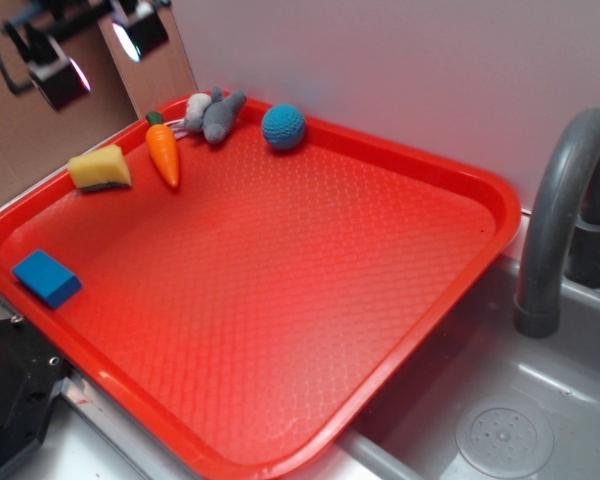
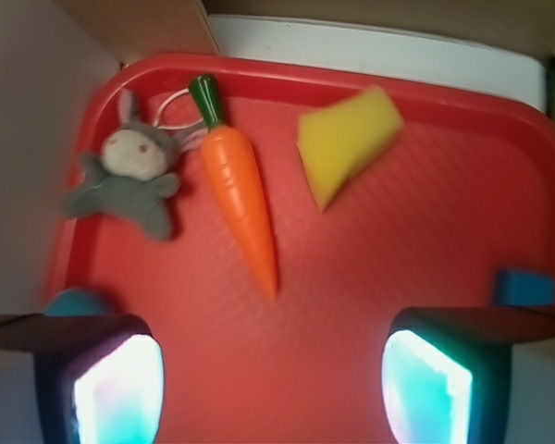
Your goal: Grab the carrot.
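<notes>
You'll find the carrot (image 2: 241, 202) lying free near the red tray's (image 1: 450, 300) far corner, between the grey plush bunny (image 2: 129, 176) and the yellow sponge wedge (image 2: 344, 141); your gripper (image 2: 270, 384) hangs above, jaws spread wide, holding nothing; no readable writing shows anywhere.

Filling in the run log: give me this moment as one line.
stage: pre-grasp | end effector: open, above red plastic tray, holding nothing | target: orange toy carrot lying untouched between grey plush bunny and yellow sponge wedge
</notes>
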`<state>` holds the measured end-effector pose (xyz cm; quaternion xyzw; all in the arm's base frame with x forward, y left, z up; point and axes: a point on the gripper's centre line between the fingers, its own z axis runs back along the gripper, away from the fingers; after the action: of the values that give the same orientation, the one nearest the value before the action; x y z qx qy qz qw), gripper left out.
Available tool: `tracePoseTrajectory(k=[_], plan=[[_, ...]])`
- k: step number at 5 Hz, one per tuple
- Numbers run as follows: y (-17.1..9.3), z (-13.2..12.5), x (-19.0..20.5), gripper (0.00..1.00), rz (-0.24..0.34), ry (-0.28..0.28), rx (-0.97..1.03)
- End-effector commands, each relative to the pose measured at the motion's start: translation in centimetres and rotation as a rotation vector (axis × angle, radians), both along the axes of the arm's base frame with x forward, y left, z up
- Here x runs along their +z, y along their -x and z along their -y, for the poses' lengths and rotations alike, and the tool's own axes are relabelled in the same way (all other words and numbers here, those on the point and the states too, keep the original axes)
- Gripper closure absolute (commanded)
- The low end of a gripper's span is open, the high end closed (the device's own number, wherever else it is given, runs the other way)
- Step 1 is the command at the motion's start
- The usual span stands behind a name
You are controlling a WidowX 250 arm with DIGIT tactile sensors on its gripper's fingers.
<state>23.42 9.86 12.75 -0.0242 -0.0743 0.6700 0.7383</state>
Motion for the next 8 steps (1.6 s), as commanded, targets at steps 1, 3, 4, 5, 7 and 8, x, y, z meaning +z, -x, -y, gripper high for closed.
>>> tracePoseTrajectory(k=[1, 3, 4, 5, 7, 8], plan=[[-2.9, -3.7, -2.5, 0.00, 0.030, -0.130, -0.098], [-3.7, -6.5, -5.1, 0.00, -0.019, -0.186, -0.239], [-1.9, -7.5, -7.0, 0.00, -0.062, -0.189, -0.286], [-2.3, -7.4, -8.1, 0.00, -0.085, -0.153, -0.296], [-3.1, -7.2, -9.4, 0.00, -0.107, -0.106, -0.329], [-3.5, -6.8, -9.6, 1.00, -0.115, -0.105, -0.351]])
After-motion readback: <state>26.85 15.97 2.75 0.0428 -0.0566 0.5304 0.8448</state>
